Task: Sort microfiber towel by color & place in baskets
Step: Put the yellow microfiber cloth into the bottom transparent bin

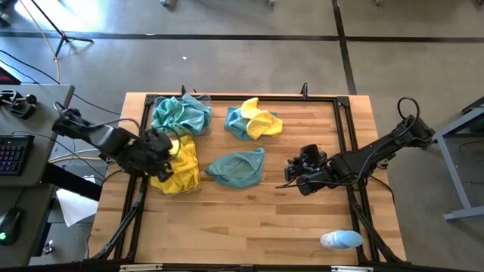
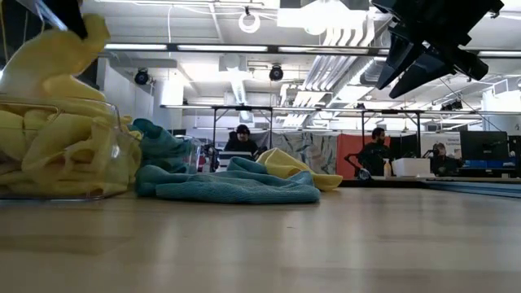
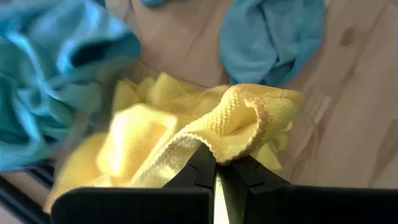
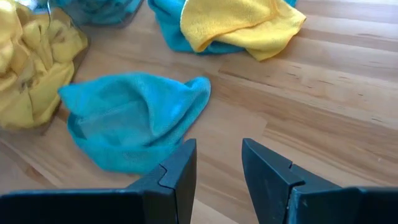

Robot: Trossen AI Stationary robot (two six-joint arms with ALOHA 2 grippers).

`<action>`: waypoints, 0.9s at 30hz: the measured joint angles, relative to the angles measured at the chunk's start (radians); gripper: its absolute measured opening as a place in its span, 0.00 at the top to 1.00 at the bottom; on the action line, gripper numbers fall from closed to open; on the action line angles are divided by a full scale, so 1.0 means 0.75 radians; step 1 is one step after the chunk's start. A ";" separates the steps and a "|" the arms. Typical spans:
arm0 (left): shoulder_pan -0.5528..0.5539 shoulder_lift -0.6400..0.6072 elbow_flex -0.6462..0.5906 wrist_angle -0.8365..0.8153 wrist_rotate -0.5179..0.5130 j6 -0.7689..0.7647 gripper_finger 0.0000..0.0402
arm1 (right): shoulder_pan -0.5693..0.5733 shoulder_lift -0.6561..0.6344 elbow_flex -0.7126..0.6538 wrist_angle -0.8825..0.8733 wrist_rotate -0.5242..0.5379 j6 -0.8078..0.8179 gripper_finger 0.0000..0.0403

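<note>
My left gripper (image 1: 168,145) is above the near clear basket (image 1: 178,183) of yellow towels and is shut on a yellow towel (image 3: 249,121). Just beyond it, the far basket (image 1: 180,113) holds teal towels. A loose teal towel (image 1: 238,167) lies flat on the table's middle. Farther off, a yellow towel (image 1: 261,121) lies on top of another teal one (image 1: 236,121). My right gripper (image 1: 296,175) hovers open over bare wood to the right of the loose teal towel (image 4: 134,121), touching nothing. My left gripper pinches a folded edge of the yellow towel (image 3: 233,149) between its two fingertips (image 3: 202,165). The towel bunches above the tips and its other end trails down onto the yellow pile (image 3: 134,134) in the basket.
A black metal frame (image 1: 344,121) runs around the tabletop. A small pale-blue-and-white rounded object (image 1: 340,239) lies near the table's near right corner. In the low view, people sit at desks in the room beyond. Bare wood lies along the near side of the table.
</note>
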 joint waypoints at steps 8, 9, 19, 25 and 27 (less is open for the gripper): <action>0.139 0.000 -0.323 0.213 0.036 -0.097 1.00 | 0.001 0.000 0.000 0.005 -0.033 -0.056 0.69; 0.159 0.000 -0.358 0.221 0.035 -0.118 1.00 | 0.001 0.000 0.000 0.005 -0.033 -0.056 0.69; 0.274 0.001 -0.619 0.411 0.038 -0.086 0.95 | 0.001 0.000 0.000 0.006 -0.032 -0.056 0.69; 0.321 0.040 -0.750 0.715 0.136 0.113 0.83 | 0.001 0.000 0.000 0.005 -0.032 -0.057 0.69; 0.346 0.072 -0.789 0.778 0.158 0.127 0.78 | 0.001 0.001 0.000 0.003 -0.032 -0.057 0.69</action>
